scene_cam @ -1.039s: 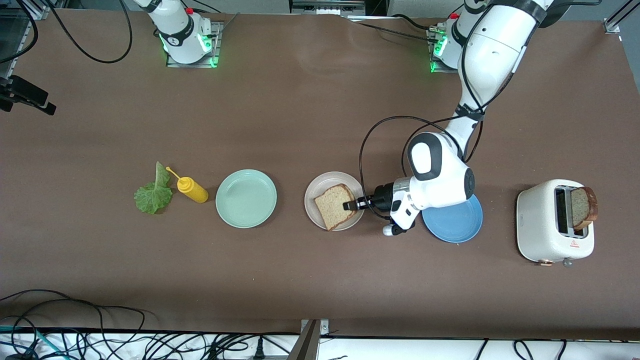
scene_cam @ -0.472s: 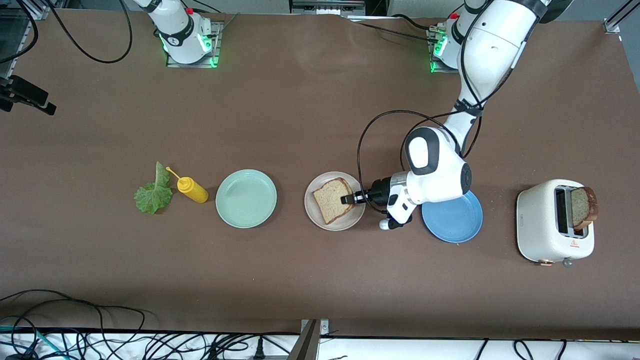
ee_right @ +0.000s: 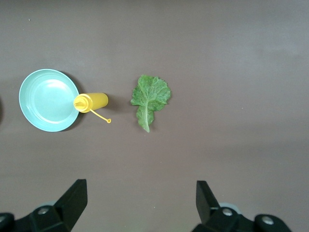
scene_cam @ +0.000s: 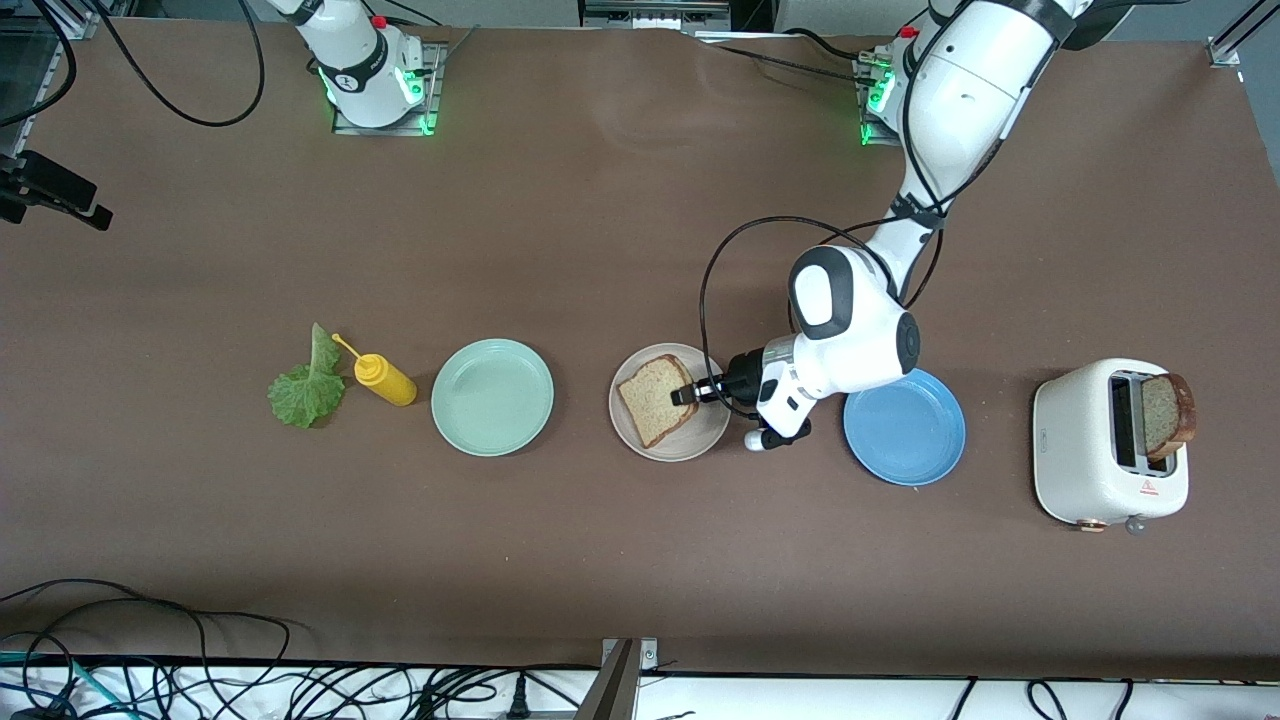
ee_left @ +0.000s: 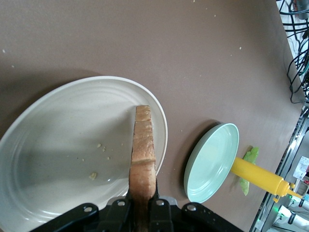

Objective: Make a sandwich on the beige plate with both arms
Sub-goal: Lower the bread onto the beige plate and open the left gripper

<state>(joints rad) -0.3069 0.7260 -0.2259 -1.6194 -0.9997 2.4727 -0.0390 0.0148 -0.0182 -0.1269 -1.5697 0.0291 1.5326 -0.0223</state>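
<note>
Three plates sit in a row on the brown table [scene_cam: 600,560]: a mint-green plate [scene_cam: 492,397], the beige plate [scene_cam: 712,432] and a blue plate [scene_cam: 905,427], the mint one toward the right arm's end and the blue one toward the left arm's end. There are two bread slices: one slice of bread [scene_cam: 653,398] is pinched at its three-o'clock edge by the left gripper [scene_cam: 686,393], whose jaws are clamped together on it over the beige plate; the second slice [scene_cam: 1166,414] stands upright in one slot of the white toaster [scene_cam: 1085,450] at the left arm's end of the table. One lettuce leaf [scene_cam: 304,384] lies on the table, with one yellow squeeze bottle [scene_cam: 382,377] on its side between the leaf and the mint-green plate, its nozzle a little short of the leaf. The left wrist view alone shows the held slice edge-on, raised over the plate with crumbs on the beige surface beneath it. The right gripper [ee_right: 140,203] shows in the right wrist view, where its jaws stand wide apart, high over the table above the leaf, bottle and mint-green plate; the front view shows only the right arm's base, at about eleven o'clock, and its gripper at the left edge, and that arm waits.
</note>
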